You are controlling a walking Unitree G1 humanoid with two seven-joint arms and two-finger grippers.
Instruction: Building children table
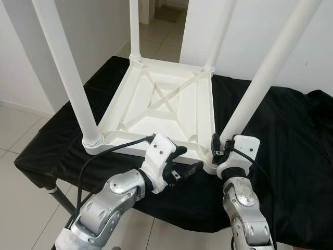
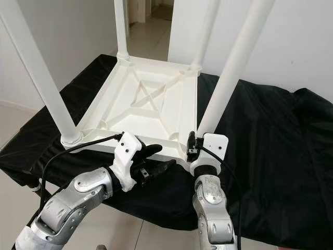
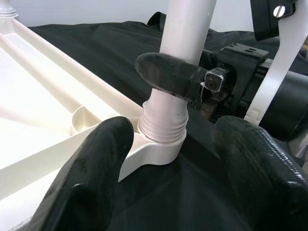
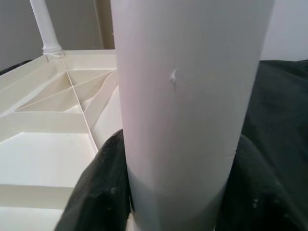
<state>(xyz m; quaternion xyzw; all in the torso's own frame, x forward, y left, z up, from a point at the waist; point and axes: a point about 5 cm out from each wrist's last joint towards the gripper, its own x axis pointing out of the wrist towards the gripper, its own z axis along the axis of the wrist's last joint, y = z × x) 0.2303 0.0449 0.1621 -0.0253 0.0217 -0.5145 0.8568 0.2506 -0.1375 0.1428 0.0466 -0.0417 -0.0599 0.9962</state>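
The white children table lies upside down on a black cloth that covers a low stand, with its ribbed underside facing up and four white legs standing in the corner sockets. All places here are given from this table.

The right gripper is at the near right corner of the table, and its two black fingers are closed around the near right leg, just above the socket. In the right wrist view the leg stands between the two fingers, touching them on both sides. In the left wrist view one black finger of the right gripper crosses the leg, just above the threaded end sitting in the socket.

The left gripper is at the near edge of the table, just beside the same corner, pointing toward the right gripper. Its fingers are spread apart and hold nothing (the socket shows between them).

The near left leg stands in the near left corner. The two far legs stand at the far side, before a white wall and a doorway. Under the stand is a pale tiled floor.
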